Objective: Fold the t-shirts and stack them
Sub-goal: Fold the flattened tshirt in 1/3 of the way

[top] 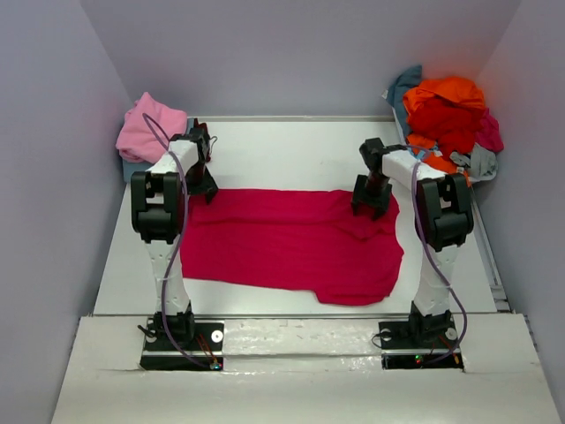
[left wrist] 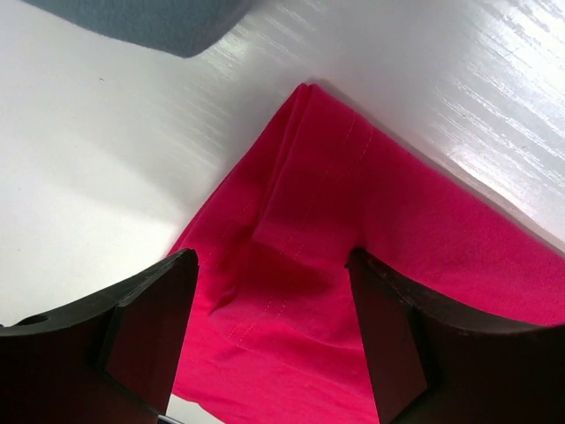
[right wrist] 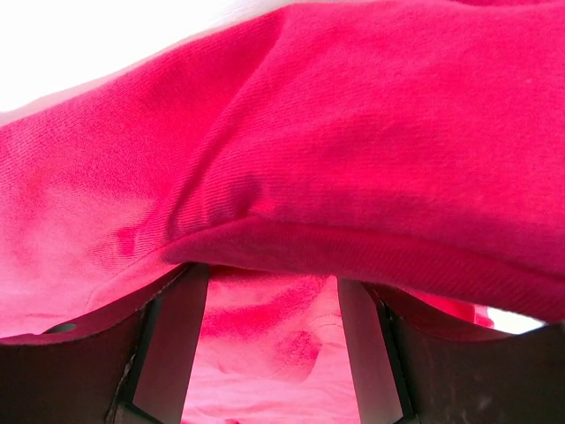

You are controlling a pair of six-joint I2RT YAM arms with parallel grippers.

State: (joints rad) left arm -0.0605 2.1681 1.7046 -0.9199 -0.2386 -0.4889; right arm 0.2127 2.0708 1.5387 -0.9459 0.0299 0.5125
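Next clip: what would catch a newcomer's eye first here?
A magenta-red t-shirt lies spread across the middle of the table. The left gripper is at its far left corner and the right gripper at its far right edge, both with jaws apart. A heap of orange and red shirts fills the far right corner, and a pink shirt sits far left.

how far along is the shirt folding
Done, it seems: a pink shirt sits on a blue shirt at the far left. In hand: the magenta shirt lies partly folded, open jaws at its two far corners. Left: that fold, plus the heap of shirts far right.
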